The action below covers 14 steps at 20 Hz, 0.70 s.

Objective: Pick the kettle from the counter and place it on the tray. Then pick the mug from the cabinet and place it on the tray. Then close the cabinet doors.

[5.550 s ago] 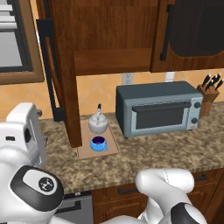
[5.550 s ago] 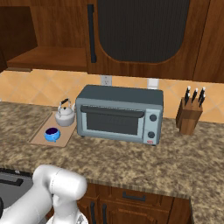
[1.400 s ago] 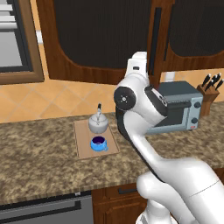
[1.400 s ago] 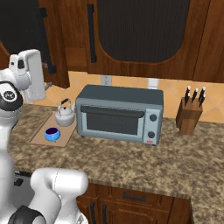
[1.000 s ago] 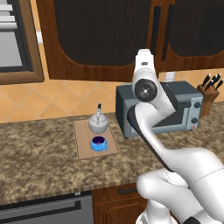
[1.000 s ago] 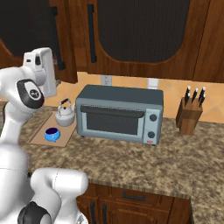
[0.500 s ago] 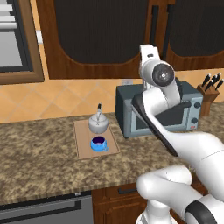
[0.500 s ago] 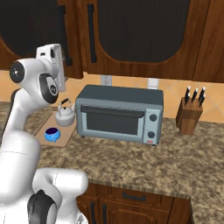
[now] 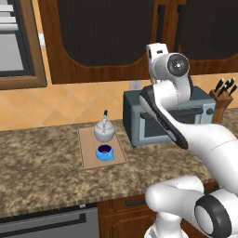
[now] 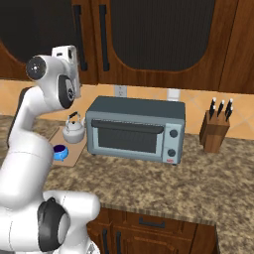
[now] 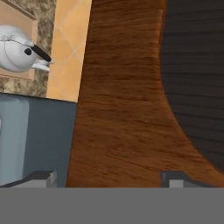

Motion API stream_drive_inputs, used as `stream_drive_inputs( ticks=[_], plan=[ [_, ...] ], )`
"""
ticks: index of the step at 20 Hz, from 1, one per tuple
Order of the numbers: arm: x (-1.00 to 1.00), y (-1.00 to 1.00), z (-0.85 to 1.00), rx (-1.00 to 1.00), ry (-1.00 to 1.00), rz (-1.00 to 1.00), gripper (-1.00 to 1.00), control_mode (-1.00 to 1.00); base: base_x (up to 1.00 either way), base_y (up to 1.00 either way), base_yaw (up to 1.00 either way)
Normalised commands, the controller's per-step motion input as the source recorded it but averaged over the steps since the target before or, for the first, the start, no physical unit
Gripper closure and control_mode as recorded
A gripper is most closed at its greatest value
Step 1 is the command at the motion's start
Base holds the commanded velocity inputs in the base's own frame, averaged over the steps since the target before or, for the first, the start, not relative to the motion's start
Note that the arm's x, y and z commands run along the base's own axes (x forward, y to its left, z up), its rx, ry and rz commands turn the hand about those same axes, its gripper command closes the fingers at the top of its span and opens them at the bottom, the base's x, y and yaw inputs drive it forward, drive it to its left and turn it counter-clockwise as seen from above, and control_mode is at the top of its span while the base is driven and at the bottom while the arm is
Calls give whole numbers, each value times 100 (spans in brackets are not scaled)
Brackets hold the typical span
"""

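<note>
The silvery kettle [image 9: 104, 131] [image 10: 74, 130] and the blue mug [image 9: 105, 152] [image 10: 60, 152] both sit on the tan tray [image 9: 88, 158] [image 10: 74, 151] on the speckled counter [image 9: 42, 153] [image 10: 198, 173]. Both cabinet doors [image 9: 102, 42] [image 10: 158, 34] are shut, hiding the cabinet's inside. My hand [image 9: 156, 50] [image 10: 67, 53] is raised in front of the doors' lower edge, well above the tray. In the hand view my gripper [image 11: 107, 178] is open with nothing between its fingertips. It faces the door's wood [image 11: 122, 87], with the kettle [image 11: 15, 52] off at the upper left.
A grey toaster oven [image 9: 160, 121] [image 10: 134, 130] [image 11: 35, 140] stands on the counter right of the tray, under my arm. A knife block [image 9: 223, 90] [image 10: 216, 130] stands further right. Drawers with dark handles [image 10: 158, 223] run below the counter's front edge.
The left cabinet door, open several seconds ago, now stands shut. Over the last second my hand has moved right and up along the door fronts.
</note>
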Motion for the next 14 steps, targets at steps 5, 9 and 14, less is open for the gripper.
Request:
stream_drive_inputs(
  ticks=[5, 9, 14],
  plan=[
    [32, -2, 0, 0, 7, 7, -100, -100, 0, 0, 0],
    [36, 0, 0, 0, 8, 7, -100, -100, 0, 0, 0],
    [4, 0, -1, -2, 2, 6, -100, -100, 0, 0, 0]
  ],
)
